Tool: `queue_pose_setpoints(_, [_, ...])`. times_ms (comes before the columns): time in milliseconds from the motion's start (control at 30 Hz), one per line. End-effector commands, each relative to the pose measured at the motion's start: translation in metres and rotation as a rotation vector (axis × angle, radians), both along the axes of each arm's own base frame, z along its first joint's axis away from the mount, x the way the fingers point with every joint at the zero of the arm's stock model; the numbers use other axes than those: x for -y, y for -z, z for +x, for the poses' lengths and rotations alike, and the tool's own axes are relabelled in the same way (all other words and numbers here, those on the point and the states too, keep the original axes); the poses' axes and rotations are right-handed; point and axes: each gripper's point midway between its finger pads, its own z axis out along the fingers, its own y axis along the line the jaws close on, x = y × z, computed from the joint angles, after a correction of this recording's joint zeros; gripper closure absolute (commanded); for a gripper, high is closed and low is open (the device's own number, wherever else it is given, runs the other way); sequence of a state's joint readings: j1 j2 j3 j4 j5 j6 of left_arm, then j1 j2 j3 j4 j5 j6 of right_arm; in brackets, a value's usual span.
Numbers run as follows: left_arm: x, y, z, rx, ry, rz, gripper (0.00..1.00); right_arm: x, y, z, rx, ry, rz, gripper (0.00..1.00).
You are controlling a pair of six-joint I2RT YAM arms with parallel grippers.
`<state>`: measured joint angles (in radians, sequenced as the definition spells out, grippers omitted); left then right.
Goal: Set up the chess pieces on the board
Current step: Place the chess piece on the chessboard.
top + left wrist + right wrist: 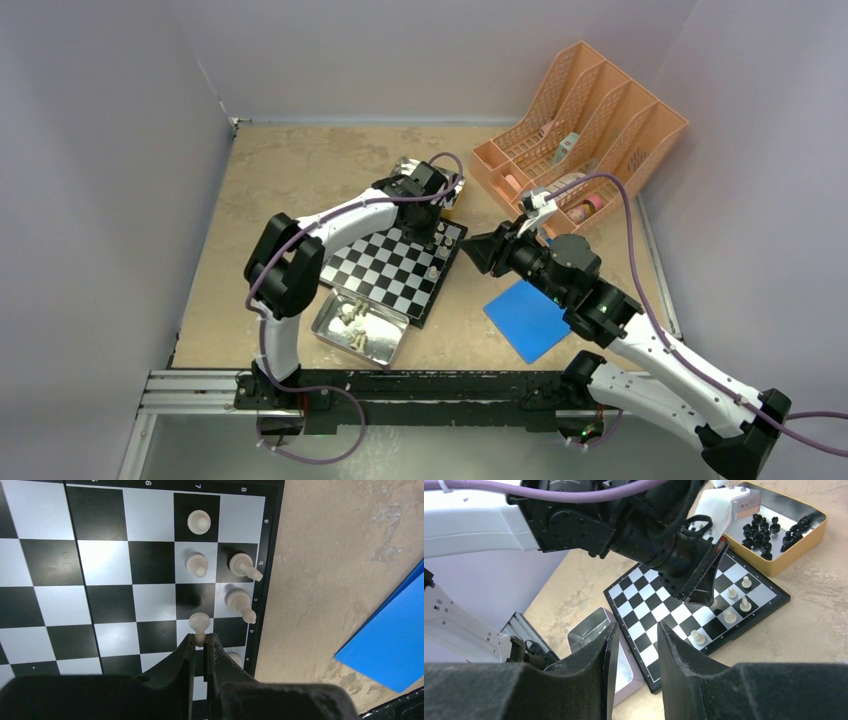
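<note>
The left claw [200, 641] was pinched shut on a cream pawn [199, 621] held just above the chessboard [105, 560] near its edge, among other cream pieces [198, 521]; the right claw [636, 645] hung half-open, empty, over the counter [814, 630].

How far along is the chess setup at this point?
Early. Done: a few cream-white pieces stand along one edge of the board. In hand: the left tool is shut on another white piece, low over that group. Left: the black pieces lie in their yellow tin, more white ones lie in the silver tin, and most squares are bare. The right tool is open and empty.
</note>
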<state>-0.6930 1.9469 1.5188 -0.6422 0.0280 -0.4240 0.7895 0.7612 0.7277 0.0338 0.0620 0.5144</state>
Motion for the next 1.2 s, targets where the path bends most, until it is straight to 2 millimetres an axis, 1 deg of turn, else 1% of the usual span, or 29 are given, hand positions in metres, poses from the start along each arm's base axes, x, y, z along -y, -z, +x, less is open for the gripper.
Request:
queue_pose_setpoints(0, [0.010, -0.010, 0.014, 0.038, 0.023, -0.035, 0.96, 0.006, -0.019, 0.003, 0.049, 0.025, 0.024, 0.63])
queue_pose_setpoints(233, [0.010, 0.001, 0.014, 0.025, 0.027, -0.020, 0.93, 0.006, -0.018, 0.003, 0.047, 0.028, 0.024, 0.63])
queue_pose_setpoints(367, [0.013, 0.004, 0.015, 0.020, 0.033, -0.023, 0.90, 0.007, -0.018, 0.003, 0.047, 0.034, 0.024, 0.63])
queue_pose_setpoints(533, [0.008, 0.010, 0.016, 0.014, 0.024, 0.009, 0.89, 0.008, -0.020, 0.004, 0.051, 0.040, 0.026, 0.63])
queue_pose_setpoints(700, [0.004, 0.011, 0.019, 0.023, 0.011, 0.030, 0.87, 0.007, -0.019, 0.005, 0.048, 0.041, 0.024, 0.62])
queue_pose_setpoints(1167, [0.006, 0.019, 0.020, 0.011, 0.021, 0.034, 0.86, 0.007, -0.016, 0.006, 0.047, 0.043, 0.022, 0.61])
